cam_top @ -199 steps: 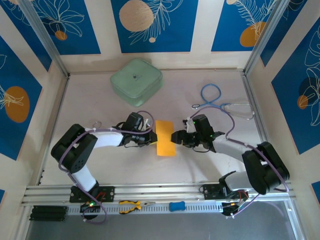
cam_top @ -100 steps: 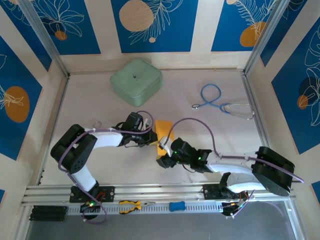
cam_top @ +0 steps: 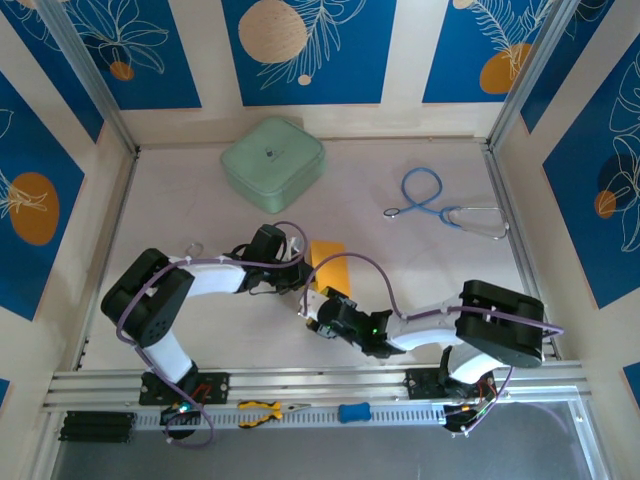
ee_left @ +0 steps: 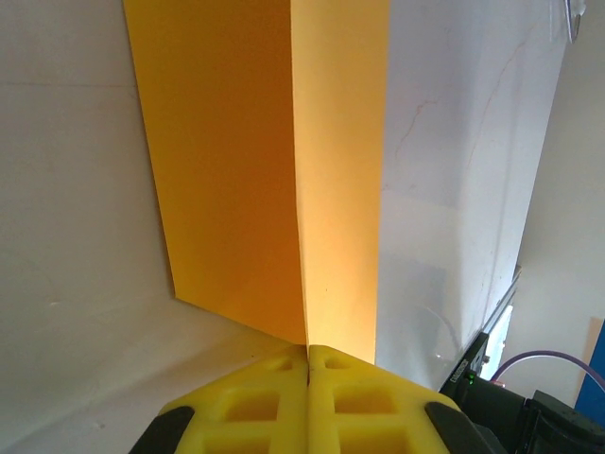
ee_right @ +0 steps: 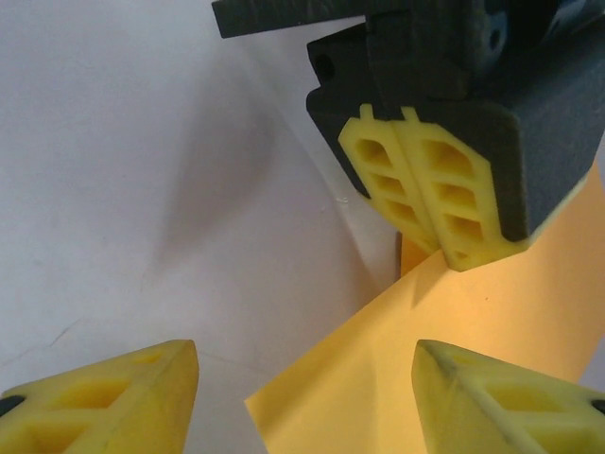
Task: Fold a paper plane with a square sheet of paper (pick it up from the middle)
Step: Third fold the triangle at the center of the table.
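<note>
Two arms work over the bench [cam_top: 170, 210], and everything else comes singly: one mint-green case [cam_top: 272, 163], one orange-yellow sheet of paper [cam_top: 330, 262] and one blue stethoscope [cam_top: 440, 205]. On the near rail there is one pair of yellow-handled pliers [cam_top: 262, 409] and one small blue object [cam_top: 353, 412].

From the left in the overhead view, the left end effector [cam_top: 300, 278] sits at the middle of the bench, with the case well behind it near the back wall. The sheet is just to its right, one part tilted up. The right end effector [cam_top: 316, 320] is just in front of the sheet, and the stethoscope lies well apart at the far right.

The left wrist camera adds what the overhead view cannot. It shows the left end effector [ee_left: 309, 352] fully closed, its two yellow fingers pressed together on the near edge of the sheet [ee_left: 274, 170] — right at a lengthwise crease that splits the sheet into a shaded left panel and a brighter right one.

The right wrist camera shows the right end effector [ee_right: 304, 359] with its fingers wide apart, gripping nothing. A corner of the sheet [ee_right: 454, 350] lies between them, and beyond it the left end effector [ee_right: 430, 203] pinches the paper.
</note>
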Available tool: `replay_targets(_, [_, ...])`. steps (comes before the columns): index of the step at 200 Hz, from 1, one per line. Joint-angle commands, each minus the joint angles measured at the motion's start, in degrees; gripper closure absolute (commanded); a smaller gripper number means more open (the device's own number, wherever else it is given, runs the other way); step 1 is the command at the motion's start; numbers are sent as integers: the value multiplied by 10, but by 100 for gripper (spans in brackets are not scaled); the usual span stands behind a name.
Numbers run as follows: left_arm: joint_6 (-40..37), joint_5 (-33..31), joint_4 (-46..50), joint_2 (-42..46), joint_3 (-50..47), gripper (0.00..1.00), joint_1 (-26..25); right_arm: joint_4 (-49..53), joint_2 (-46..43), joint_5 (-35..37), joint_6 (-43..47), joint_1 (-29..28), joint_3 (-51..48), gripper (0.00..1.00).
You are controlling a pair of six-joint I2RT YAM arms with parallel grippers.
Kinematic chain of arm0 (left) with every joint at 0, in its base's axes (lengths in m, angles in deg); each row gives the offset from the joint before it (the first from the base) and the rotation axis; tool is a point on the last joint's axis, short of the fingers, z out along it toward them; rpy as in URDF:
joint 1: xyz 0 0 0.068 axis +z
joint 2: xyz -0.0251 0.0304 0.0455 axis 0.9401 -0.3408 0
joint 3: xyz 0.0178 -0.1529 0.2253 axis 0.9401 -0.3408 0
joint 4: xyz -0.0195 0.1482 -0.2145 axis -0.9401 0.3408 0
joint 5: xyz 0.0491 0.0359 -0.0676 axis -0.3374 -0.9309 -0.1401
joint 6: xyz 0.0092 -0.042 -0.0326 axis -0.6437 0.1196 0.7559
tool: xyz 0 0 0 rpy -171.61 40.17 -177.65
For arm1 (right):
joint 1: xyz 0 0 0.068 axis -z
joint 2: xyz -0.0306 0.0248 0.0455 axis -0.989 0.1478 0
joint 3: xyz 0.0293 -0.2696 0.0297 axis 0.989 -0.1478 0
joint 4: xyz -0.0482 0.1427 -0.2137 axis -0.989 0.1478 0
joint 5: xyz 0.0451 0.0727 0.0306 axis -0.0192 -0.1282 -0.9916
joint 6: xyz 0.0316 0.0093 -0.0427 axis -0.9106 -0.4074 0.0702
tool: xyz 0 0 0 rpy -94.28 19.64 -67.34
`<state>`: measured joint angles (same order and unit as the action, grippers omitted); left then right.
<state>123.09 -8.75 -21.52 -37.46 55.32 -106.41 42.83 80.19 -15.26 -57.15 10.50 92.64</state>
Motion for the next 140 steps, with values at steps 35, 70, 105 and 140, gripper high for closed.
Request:
replay_targets(35, [-1,10,-2,19,0,100,4,-38,31,89,18,-18,18,48])
replay_targets(70, [-1,9,-1,19,0,100,5,-18,22,94,6,-22,14,56])
replay_targets(105, [-1,7,-1,18,0,100,4,-10,1,88,-11,-23,4,64])
replay_targets(140, [0,6,-3,18,-2,100,4,2,-11,79,-25,-22,1,70])
